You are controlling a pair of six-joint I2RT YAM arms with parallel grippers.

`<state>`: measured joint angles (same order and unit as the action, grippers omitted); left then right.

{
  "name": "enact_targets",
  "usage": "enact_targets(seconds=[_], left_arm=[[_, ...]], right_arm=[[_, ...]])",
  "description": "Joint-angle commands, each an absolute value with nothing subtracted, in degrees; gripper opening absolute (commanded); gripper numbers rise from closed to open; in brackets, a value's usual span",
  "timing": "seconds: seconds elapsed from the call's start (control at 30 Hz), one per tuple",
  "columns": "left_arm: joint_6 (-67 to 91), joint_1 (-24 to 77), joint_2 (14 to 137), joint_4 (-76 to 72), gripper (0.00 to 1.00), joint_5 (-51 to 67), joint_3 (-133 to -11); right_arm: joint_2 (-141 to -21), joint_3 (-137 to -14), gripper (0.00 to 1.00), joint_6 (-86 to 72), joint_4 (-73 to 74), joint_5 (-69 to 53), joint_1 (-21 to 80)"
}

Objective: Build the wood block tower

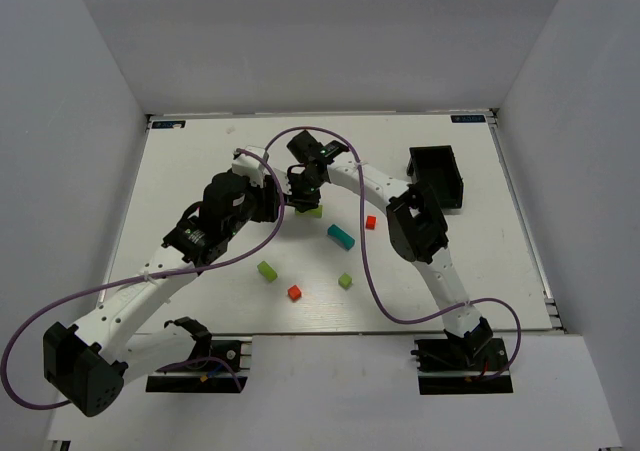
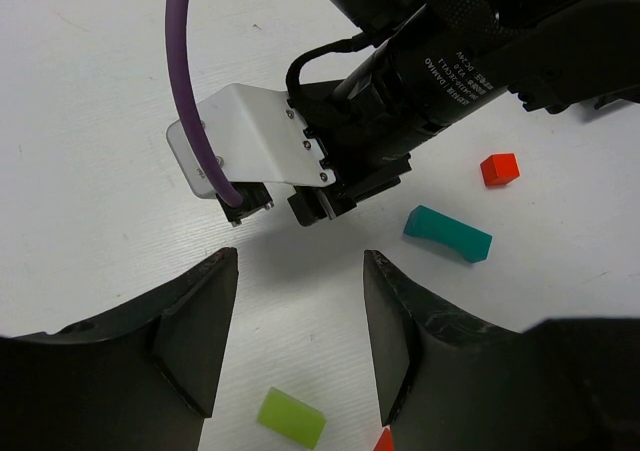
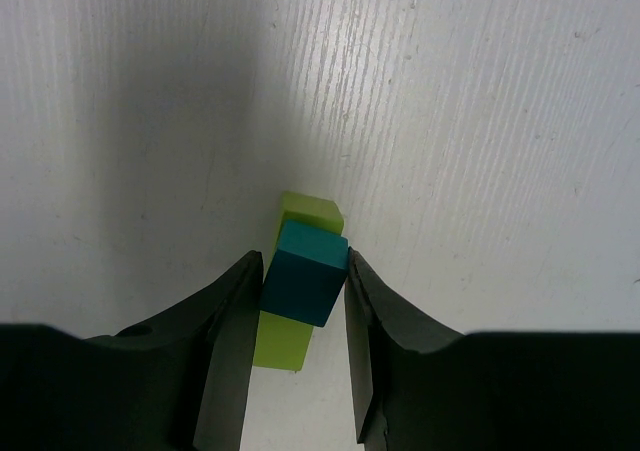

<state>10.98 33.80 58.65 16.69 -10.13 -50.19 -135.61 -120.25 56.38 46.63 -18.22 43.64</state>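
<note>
My right gripper (image 3: 303, 263) is shut on a small teal block (image 3: 305, 286) and holds it on or just above a lime-green block (image 3: 282, 343) lying on the white table. In the top view this gripper (image 1: 303, 197) is at mid-table over the lime block (image 1: 316, 212). My left gripper (image 2: 300, 266) (image 1: 272, 209) is open and empty, raised above the table just left of the right gripper. A teal bar (image 1: 341, 236) (image 2: 447, 233), two red cubes (image 1: 371, 222) (image 1: 294, 292) and two lime blocks (image 1: 267, 270) (image 1: 345, 281) lie loose. No yellow piece shows.
A black open-topped box (image 1: 437, 178) stands at the back right. A purple cable (image 1: 360, 261) loops over the table between the arms. The right arm's wrist (image 2: 420, 81) fills the space just ahead of my left fingers.
</note>
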Motion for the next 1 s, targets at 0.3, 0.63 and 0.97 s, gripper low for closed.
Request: enact_targets(seconds=[0.3, 0.63, 0.97], left_arm=[[10.72, 33.49, 57.39, 15.91, 0.64, -10.81, -50.19], [10.72, 33.49, 57.39, 15.91, 0.64, -10.81, -50.19], [10.72, 33.49, 57.39, 15.91, 0.64, -10.81, -50.19]], right_arm=[[-136.58, -122.78, 0.37, 57.92, 48.08, -19.51, 43.77], [-136.84, -122.87, 0.44, 58.01, 48.16, -19.07, 43.86], [-136.5, -122.78, 0.63, 57.22, 47.64, -19.25, 43.86]])
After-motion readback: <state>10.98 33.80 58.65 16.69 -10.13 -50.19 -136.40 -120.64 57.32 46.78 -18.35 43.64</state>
